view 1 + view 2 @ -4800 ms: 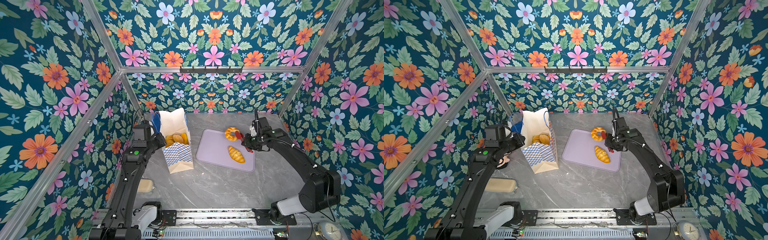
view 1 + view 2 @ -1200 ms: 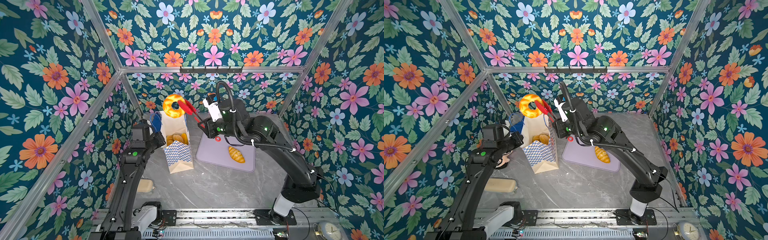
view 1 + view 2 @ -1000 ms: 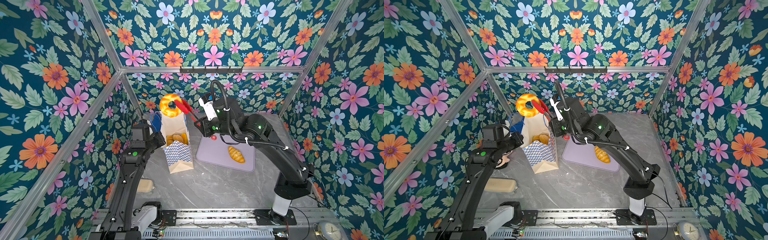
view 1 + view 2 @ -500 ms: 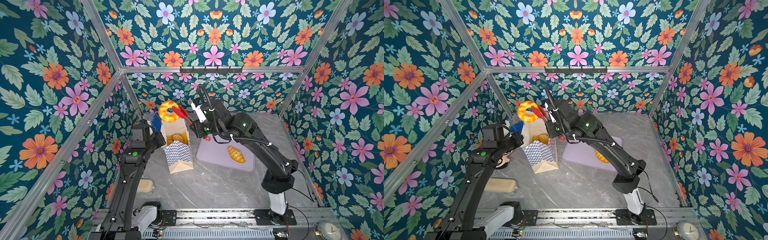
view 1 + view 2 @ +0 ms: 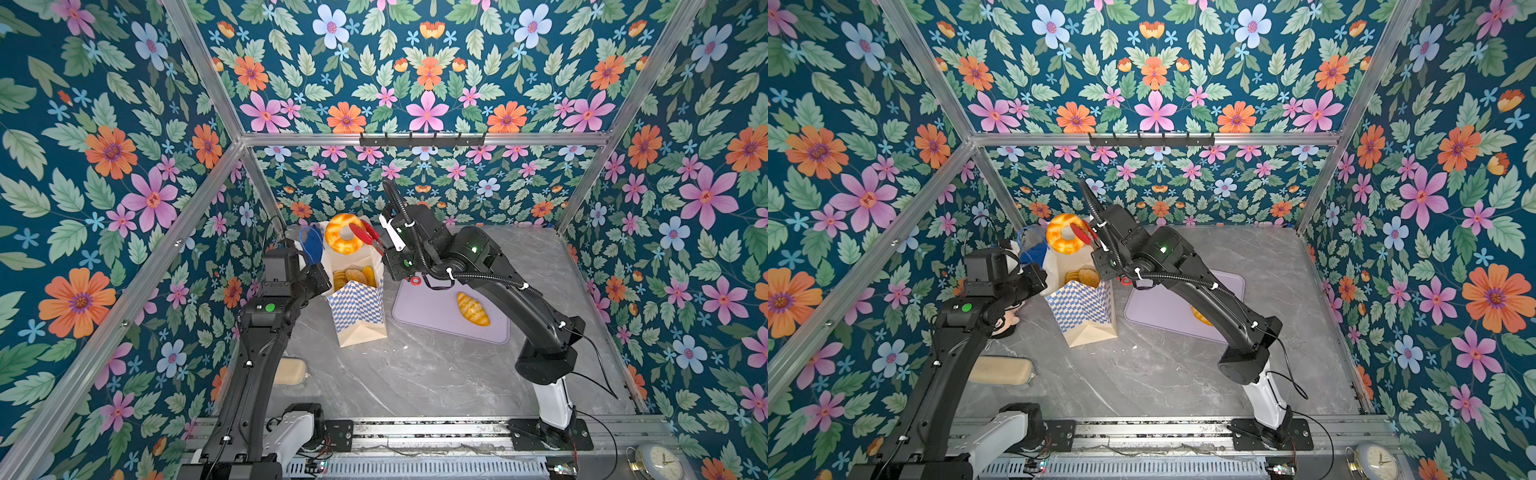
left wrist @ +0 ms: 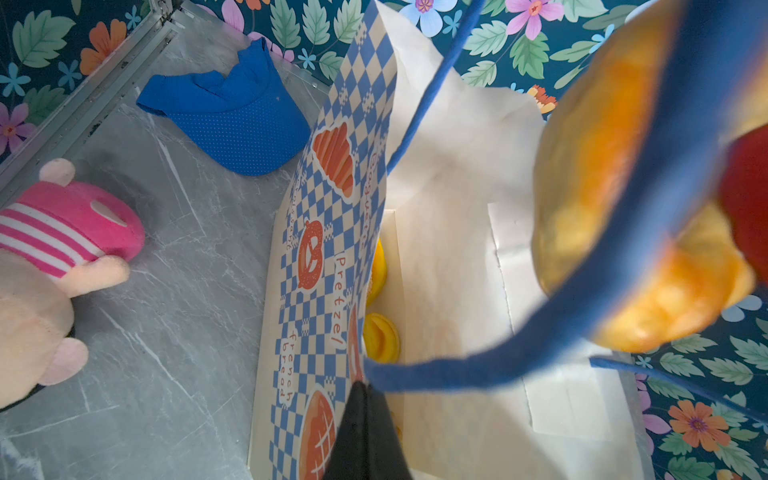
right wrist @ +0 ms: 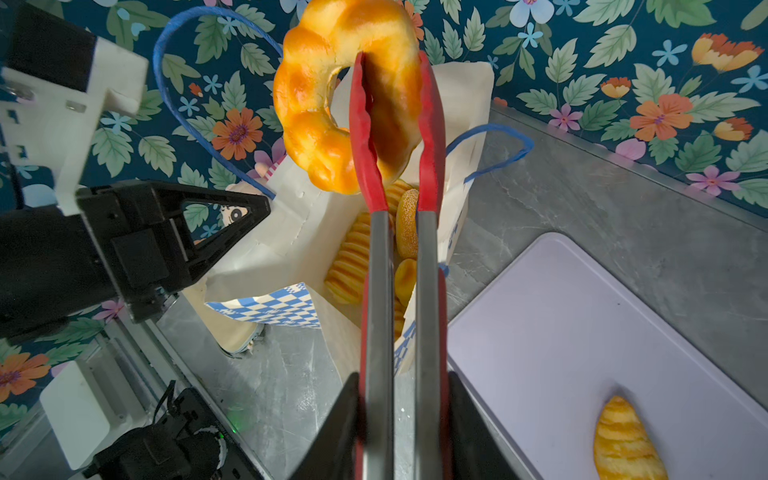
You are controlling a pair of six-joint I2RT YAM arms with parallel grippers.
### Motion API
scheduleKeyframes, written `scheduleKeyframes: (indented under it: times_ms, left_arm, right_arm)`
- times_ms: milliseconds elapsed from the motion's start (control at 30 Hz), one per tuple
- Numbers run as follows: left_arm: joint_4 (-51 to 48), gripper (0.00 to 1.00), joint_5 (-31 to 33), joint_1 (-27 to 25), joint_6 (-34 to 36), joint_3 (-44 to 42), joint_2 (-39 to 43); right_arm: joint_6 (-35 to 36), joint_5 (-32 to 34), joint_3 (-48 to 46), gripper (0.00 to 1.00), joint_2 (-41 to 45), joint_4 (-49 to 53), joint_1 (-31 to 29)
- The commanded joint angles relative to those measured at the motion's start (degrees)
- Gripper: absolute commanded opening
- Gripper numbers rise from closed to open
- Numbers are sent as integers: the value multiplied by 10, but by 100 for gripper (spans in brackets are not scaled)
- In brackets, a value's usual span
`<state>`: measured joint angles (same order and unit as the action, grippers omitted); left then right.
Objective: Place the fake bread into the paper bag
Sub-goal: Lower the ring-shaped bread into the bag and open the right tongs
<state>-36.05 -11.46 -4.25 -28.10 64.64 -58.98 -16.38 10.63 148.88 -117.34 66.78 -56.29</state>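
Observation:
The paper bag stands open at the left of the table, with several pieces of fake bread inside. My left gripper is shut on the bag's near rim. My right gripper is shut on the handles of red tongs. The tongs pinch a ring doughnut that hangs just above the bag's mouth. One croissant lies on the lilac mat.
A pink-striped plush doll and a blue cloth lie left of and behind the bag. A beige oblong thing rests near the left arm's base. The flowered walls stand close behind the bag. A clock sits at the front right.
My right arm has carried the tongs and doughnut left, from the lilac mat to just over the bag's mouth. The left arm has not moved.

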Motion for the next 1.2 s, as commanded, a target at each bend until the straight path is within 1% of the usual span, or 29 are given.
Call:
scheduleKeyframes:
  times_ms: [0, 300, 400, 600, 933, 1167]
  left_arm:
    - [-6, 2, 0, 0, 2, 0, 1]
    - [-6, 2, 0, 0, 1, 1, 1]
    - [-7, 2, 0, 0, 1, 1, 1]
    - [-6, 2, 0, 0, 2, 1, 2]
    - [-7, 2, 0, 0, 2, 1, 3]
    - [-7, 2, 1, 0, 2, -1, 4]
  right_arm:
    - [9, 24, 3, 32, 0, 19, 0]
    - [12, 29, -13, 34, 3, 24, 0]
    - [11, 25, -17, 36, 6, 21, 0]
    - [10, 10, -17, 38, 9, 17, 0]
    - [7, -9, -17, 46, 14, 12, 0]
    - [5, -15, -17, 47, 20, 8, 0]
